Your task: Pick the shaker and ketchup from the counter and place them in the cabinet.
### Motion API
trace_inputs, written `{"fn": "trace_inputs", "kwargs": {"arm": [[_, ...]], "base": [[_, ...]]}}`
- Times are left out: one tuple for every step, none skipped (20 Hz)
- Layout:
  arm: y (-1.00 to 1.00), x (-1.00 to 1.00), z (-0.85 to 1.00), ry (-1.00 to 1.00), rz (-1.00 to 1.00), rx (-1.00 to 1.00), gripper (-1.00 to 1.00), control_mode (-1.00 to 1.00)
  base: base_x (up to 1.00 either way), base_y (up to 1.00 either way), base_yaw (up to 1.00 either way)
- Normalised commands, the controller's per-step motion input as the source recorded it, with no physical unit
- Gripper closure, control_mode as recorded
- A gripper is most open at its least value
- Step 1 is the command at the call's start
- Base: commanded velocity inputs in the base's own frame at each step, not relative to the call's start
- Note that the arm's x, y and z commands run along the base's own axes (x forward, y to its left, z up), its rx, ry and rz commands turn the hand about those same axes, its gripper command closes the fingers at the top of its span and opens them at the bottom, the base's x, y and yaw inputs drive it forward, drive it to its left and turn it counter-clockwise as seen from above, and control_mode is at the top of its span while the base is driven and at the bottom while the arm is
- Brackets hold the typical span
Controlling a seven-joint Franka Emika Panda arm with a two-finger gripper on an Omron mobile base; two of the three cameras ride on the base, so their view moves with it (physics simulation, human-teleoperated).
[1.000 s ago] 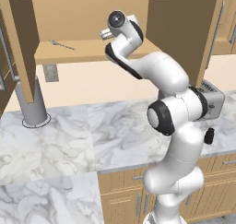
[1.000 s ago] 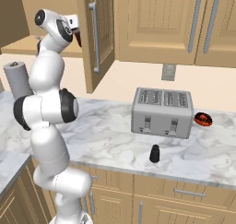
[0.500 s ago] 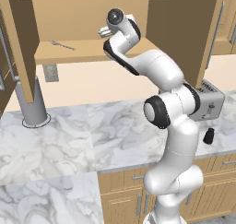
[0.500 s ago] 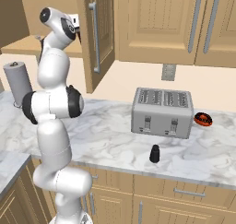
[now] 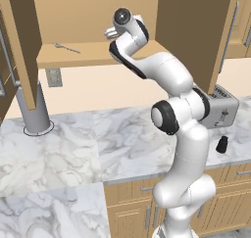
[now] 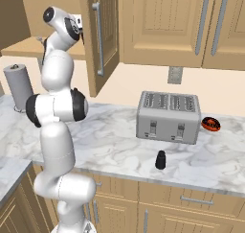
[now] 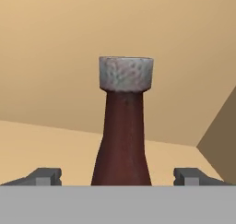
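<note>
The ketchup, a dark reddish-brown bottle with a pale speckled cap, stands upright on the cabinet shelf. My gripper is open around it, one fingertip on each side and clear gaps to the bottle. In the left base view my arm reaches up into the open wall cabinet, with the hand over the shelf. The shaker, small and black, stands on the marble counter in front of the toaster; the right base view shows the shaker near the counter's front edge.
A silver toaster sits on the counter with a red-and-black item to its right. A grey paper towel roll stands at the left. A utensil lies on the cabinet shelf. The open cabinet door hangs beside my hand.
The jaws have spread wide and let go of the ketchup, which now stands on the shelf. The arm has stretched a little further into the cabinet.
</note>
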Motion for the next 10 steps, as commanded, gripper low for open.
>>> {"fn": "trace_inputs", "kwargs": {"arm": [[-0.10, 0.11, 0.00, 0.00, 0.00, 0.01, -1.00, -1.00], [-0.09, 0.16, 0.00, 0.00, 0.00, 0.01, -1.00, -1.00], [-0.10, 0.18, -0.01, 0.00, 0.00, 0.01, -1.00, -1.00], [-0.09, 0.17, -0.01, 0.00, 0.00, 0.01, -1.00, -1.00], [-0.08, 0.13, -0.01, 0.00, 0.00, 0.02, -1.00, -1.00], [-0.08, 0.02, 0.00, 0.00, 0.00, 0.02, -1.00, -1.00], [-0.11, 0.00, 0.00, 0.00, 0.00, 0.03, -1.00, -1.00], [-0.08, 0.00, 0.00, 0.00, 0.00, 0.02, -1.00, -1.00], [-0.04, 0.00, 0.00, 0.00, 0.00, 0.01, -1.00, -1.00], [0.00, 0.00, 0.00, 0.00, 0.00, 0.01, -1.00, -1.00]], "base": [[0.00, 0.00, 0.00], [0.00, 0.00, 0.00], [0.00, 0.00, 0.00], [0.00, 0.00, 0.00], [0.00, 0.00, 0.00], [0.00, 0.00, 0.00], [0.00, 0.00, 0.00], [0.00, 0.00, 0.00], [0.00, 0.00, 0.00], [0.00, 0.00, 0.00]]}}
